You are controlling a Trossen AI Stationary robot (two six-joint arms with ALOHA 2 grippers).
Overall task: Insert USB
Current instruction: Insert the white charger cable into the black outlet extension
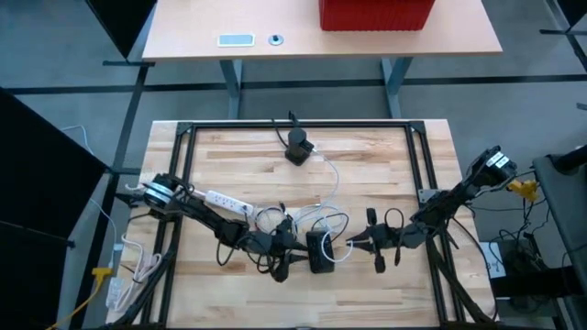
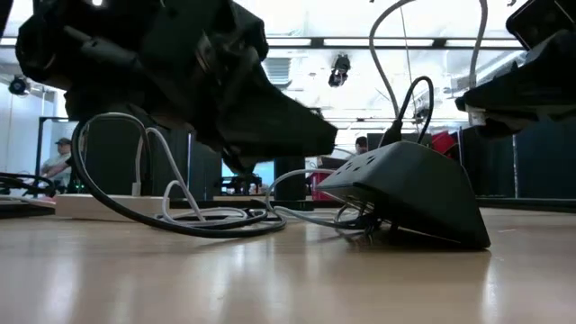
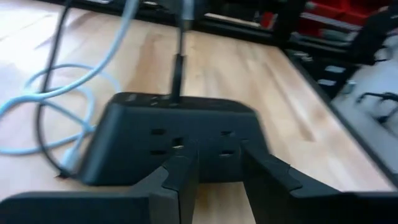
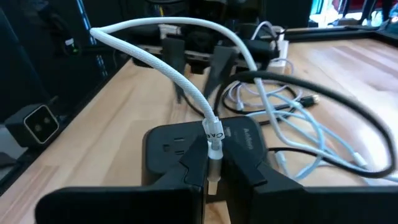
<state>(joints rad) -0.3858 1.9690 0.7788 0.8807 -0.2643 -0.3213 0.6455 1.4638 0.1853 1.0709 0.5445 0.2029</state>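
- The white USB cable (image 4: 186,87) had its plug (image 4: 214,163) pinched between the pressed-together fingers of the right gripper (image 4: 214,177), just above the black charging hub (image 4: 171,140).
- The left gripper (image 3: 217,177) faced the hub's opposite side, fingers part-spread.
- Loose cables (image 1: 275,220) lay beside the left gripper.
- A white power strip (image 1: 225,202) sat behind it.

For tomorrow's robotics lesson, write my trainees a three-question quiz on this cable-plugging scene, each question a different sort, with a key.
1. True or false: the right claw is shut on the white braided cable.
2. Which colour is the charging hub? A black, B white, C red.
3. Fill in: the left claw faces the hub's side with the ____.

Key: 1 true. 2 A. 3 sockets.
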